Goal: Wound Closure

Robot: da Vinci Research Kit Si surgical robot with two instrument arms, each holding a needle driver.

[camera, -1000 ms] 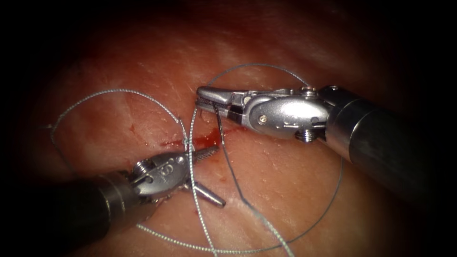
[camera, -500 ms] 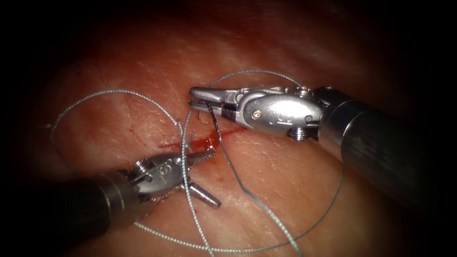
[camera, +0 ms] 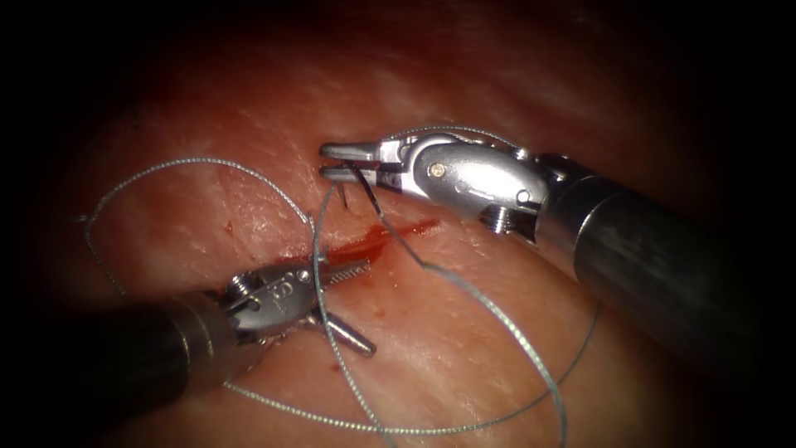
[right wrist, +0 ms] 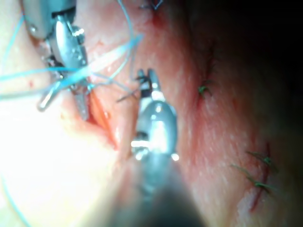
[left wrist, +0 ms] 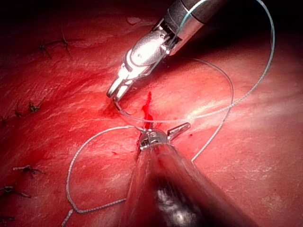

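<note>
My right tool [camera: 325, 162] comes in from the right, and its jaws are shut on the dark curved needle [camera: 369, 192] near one end. The needle hangs down from them toward the cut [camera: 390, 235], which is wet with red fluid. It looks free of the tissue [camera: 497, 274]. Thread [camera: 506, 319] trails from the needle's lower end in a wide loop. My left tool [camera: 369, 308] lies just left of the cut with its jaws open. A strand of thread [camera: 317, 249] runs between them, and they hold nothing. The left wrist view has the right tool [left wrist: 113, 94] above the cut [left wrist: 147, 106].
A second loop of thread [camera: 199, 161] arcs over the tissue left of the cut and runs under the left shaft [camera: 141, 353]. Finished stitches [left wrist: 42, 47] sit on other, closed wounds away from this cut, and the same kind of stitches [right wrist: 258, 182] appear in the right wrist view.
The right tool has moved up and to the left with the needle, lifting it away from the cut. The trailing thread has swung out to the right. The left tool shifted slightly left, jaws still open.
</note>
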